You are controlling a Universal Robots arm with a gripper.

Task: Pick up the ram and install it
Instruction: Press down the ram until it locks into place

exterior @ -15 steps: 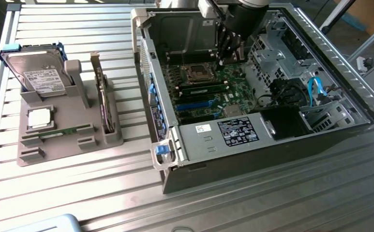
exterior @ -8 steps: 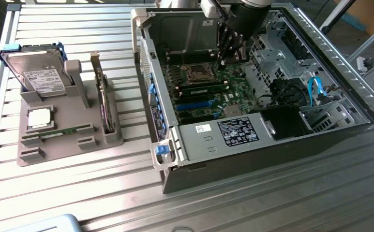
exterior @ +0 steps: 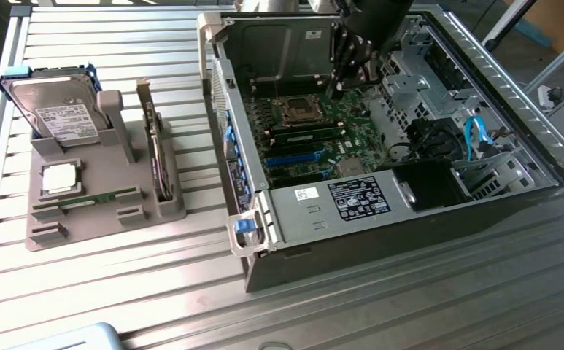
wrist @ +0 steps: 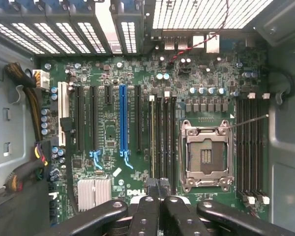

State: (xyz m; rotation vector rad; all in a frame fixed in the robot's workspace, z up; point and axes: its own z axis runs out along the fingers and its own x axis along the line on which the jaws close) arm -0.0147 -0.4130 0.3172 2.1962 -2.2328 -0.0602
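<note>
A: Exterior view, going from its left: the grey fixture tray (exterior: 97, 211) sits on the slatted worktop (exterior: 379, 306), with the hard drive (exterior: 58, 113) standing at its far end, the upright expansion card (exterior: 155, 149) on its right side, and the ram (exterior: 101, 198) sitting in the farther of the two ram slots, untouched.

B: And the tool?

A: The tool (exterior: 350, 55) hangs well apart from the stick, over the far part of the open computer case (exterior: 398, 219), fingers pressed together on nothing. In the wrist view the tool (wrist: 159, 189) is just above the motherboard (wrist: 108, 132), close to the memory slots (wrist: 162, 137) beside the empty CPU socket (wrist: 205, 155).

B: What could go wrong?

A: I'd judge the exposed socket pins the worst hazard; a low or skewed tool could bend them. The case walls crowd the arm, and the cable bundle (wrist: 24, 98) and the blue cables (exterior: 474, 135) at the exterior view's right could snag.
</note>
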